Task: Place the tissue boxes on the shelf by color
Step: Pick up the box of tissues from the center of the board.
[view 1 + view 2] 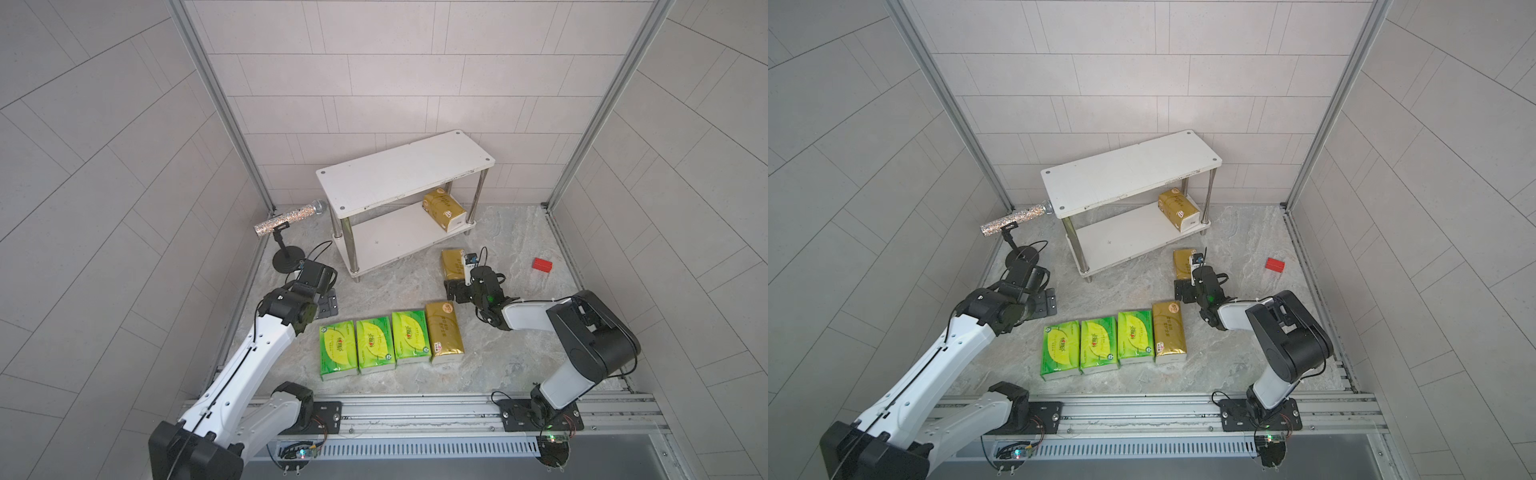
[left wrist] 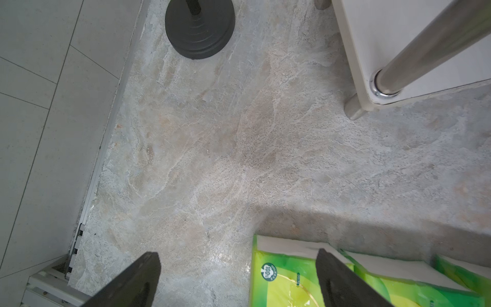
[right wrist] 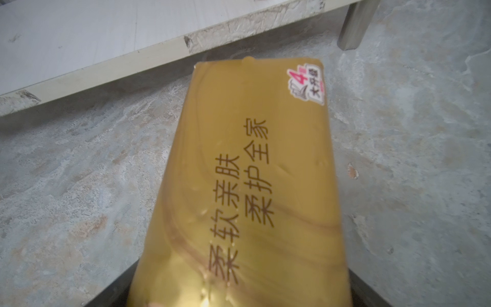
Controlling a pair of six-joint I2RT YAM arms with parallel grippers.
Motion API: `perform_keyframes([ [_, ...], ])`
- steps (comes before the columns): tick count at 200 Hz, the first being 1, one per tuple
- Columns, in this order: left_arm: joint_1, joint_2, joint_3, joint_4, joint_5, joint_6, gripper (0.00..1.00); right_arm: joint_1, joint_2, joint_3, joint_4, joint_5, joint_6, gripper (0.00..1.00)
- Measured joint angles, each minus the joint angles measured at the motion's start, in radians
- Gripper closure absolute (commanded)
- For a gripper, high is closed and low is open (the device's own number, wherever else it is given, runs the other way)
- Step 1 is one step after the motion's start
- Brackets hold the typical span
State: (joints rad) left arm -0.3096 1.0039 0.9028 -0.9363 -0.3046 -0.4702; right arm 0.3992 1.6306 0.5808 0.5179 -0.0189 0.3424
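Grey tiled walls enclose a marbled desk (image 1: 415, 291), at the back of which the two-tier shelf (image 1: 399, 170) is set. One gold tissue pack (image 1: 444, 209) is lodged at the right end of the lower board. A second gold pack (image 1: 452, 262) lies on the desk just in front of the shelf, its near end flanked by the right fingers (image 3: 114, 295), which are held wide; whether the pack is yet pressed cannot be told. A third gold pack (image 1: 444, 332) and three green packs (image 1: 374, 347) are lined up nearer the arm bases. The left fingers (image 2: 138, 281) are spread wide over the desk by the end green pack, and nothing is held. The pickup of the second gold pack is judged to be in hand. A firm squeeze, a lift and a low slide onto the lower board beside its match would be called for next.
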Motion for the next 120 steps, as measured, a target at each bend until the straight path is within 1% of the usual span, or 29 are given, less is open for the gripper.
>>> perform_keyframes([
  [53,0.0,0.003,0.0,0.005,-0.008,0.0,0.0,-0.001,-0.018,0.001,-0.027,0.0,-0.018,0.12],
  [96,0.0,0.025,0.005,0.01,-0.014,-0.001,0.0,-0.001,-0.143,0.017,-0.19,0.0,-0.077,0.13],
  [120,0.0,0.04,0.005,0.015,-0.013,-0.002,0.0,-0.001,-0.216,0.039,-0.245,0.0,-0.101,0.13],
])
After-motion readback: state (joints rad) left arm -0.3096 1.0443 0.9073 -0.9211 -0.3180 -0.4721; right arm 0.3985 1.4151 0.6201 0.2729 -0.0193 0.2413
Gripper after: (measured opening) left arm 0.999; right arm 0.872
